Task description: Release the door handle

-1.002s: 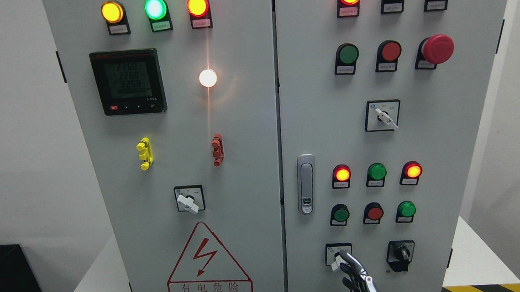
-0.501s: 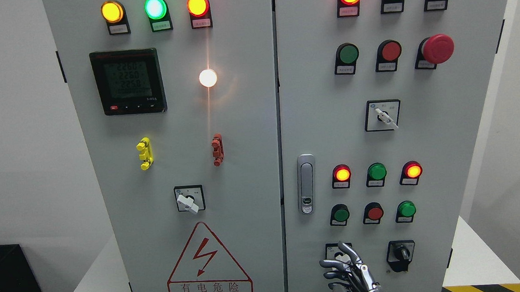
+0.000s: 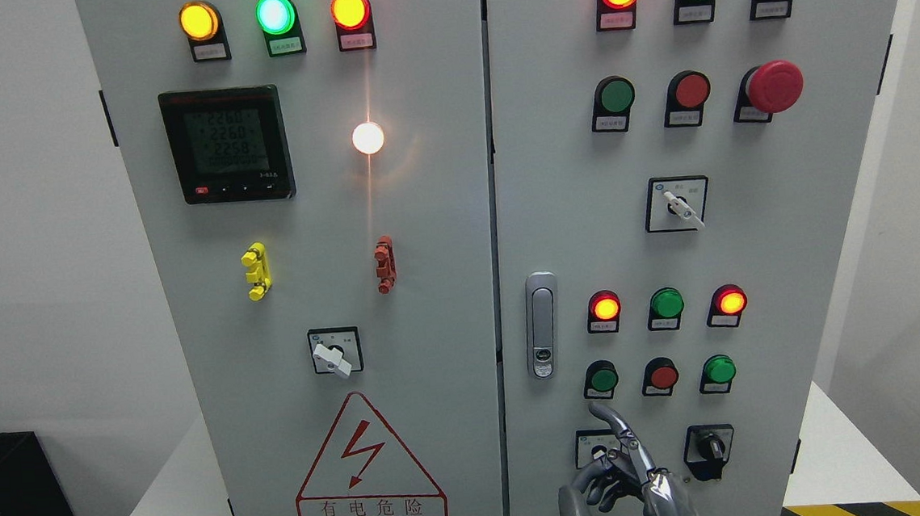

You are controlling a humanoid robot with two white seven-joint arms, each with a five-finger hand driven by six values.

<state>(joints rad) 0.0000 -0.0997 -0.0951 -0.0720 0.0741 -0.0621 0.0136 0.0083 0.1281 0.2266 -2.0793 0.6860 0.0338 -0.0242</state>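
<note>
- Right hand point(image 3: 617, 474) is up at the bottom edge, right of the middle, in front of the right door point(image 3: 793, 267).
- One finger point(image 3: 610, 419) points up and to the left, its tip just below the lower green button point(image 3: 602, 378).
- The other fingers are curled loosely toward the left; nothing sits in the grasp, and the palm is not closed on anything.
- The hand covers part of a small selector switch point(image 3: 590, 443) at the door's foot; whether it touches the switch, I cannot tell.
- Door handle point(image 3: 542, 325), silver and upright, sits at the right door's left edge, above and left of the hand, clear of every finger.
- A black knob point(image 3: 709, 444) stands just right of the hand.
- Beside the handle, a row of lamps: red point(image 3: 605, 308), green point(image 3: 666, 303), red point(image 3: 730, 301), the reds lit.
- Up high, the red mushroom button point(image 3: 773, 86) juts from the right door.
- Left door point(image 3: 430, 292) carries a meter point(image 3: 227, 143), a bright white lamp point(image 3: 367, 137) and a red warning triangle point(image 3: 367, 463).
- Both doors appear closed, seam running straight between them.
</note>
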